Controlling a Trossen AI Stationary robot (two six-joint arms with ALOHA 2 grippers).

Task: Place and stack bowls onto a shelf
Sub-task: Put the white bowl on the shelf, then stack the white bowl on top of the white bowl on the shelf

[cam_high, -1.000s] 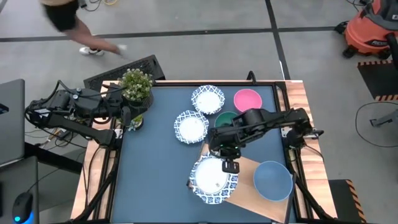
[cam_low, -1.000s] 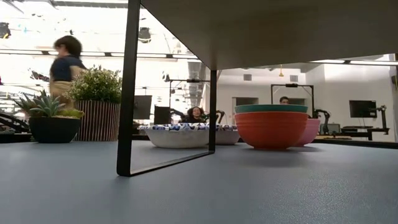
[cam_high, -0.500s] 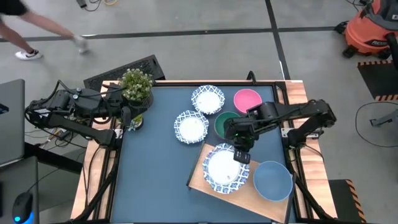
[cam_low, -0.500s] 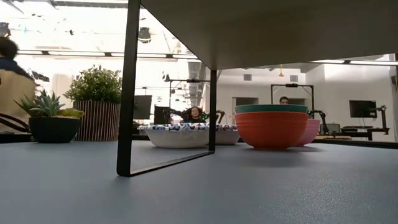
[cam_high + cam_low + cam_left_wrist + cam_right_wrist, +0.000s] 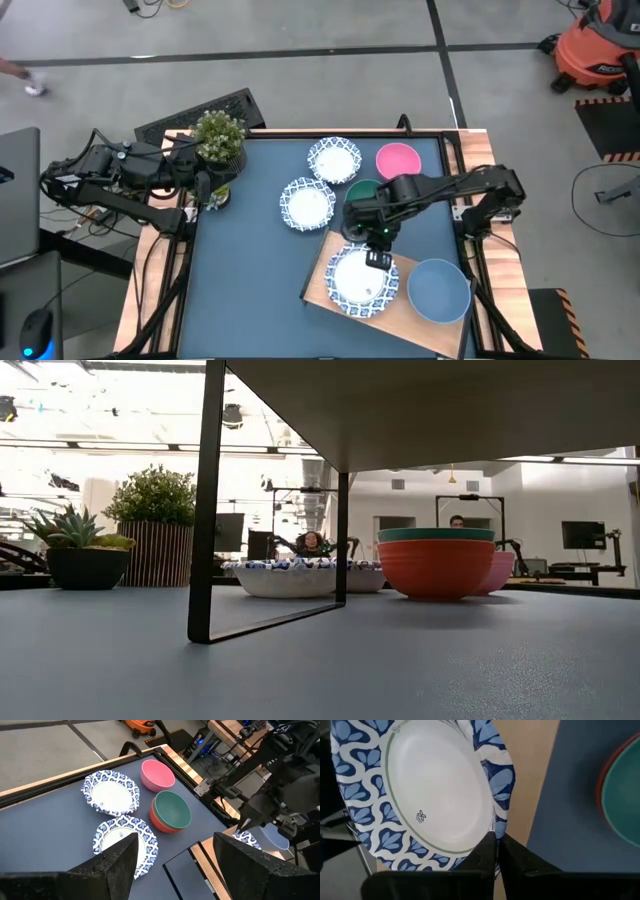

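A white bowl with a blue patterned rim [image 5: 360,280] is over the pale wooden shelf [image 5: 325,275], with my right gripper [image 5: 376,260] shut on it. Whether it rests on the board I cannot tell. A plain blue bowl [image 5: 438,290] sits on the shelf to its right. On the dark blue table stand two more patterned bowls [image 5: 334,158] [image 5: 307,203], a pink bowl [image 5: 398,160] and a teal bowl nested in a red one [image 5: 171,810]. My left gripper [image 5: 175,865] waits open at the table's left edge. My right gripper pinches the patterned bowl's rim [image 5: 496,827] between its two fingers, on the bowl's far side. The fingers come steeply from above, one on the inner face of the rim and one on the outer. The bowl sits about level, open side up, over the shelf.
A potted plant [image 5: 220,135] stands at the table's far left corner, beside the left arm. The shelf is raised on black legs [image 5: 205,510], and its underside [image 5: 450,410] fills the top of the low view. Bare wood shows on the shelf's left side.
My right gripper has carried the patterned bowl from over the shelf's near left edge toward the table's right and far side, then down toward the board. The bowl has stayed level. A person behind the table has walked off to the left.
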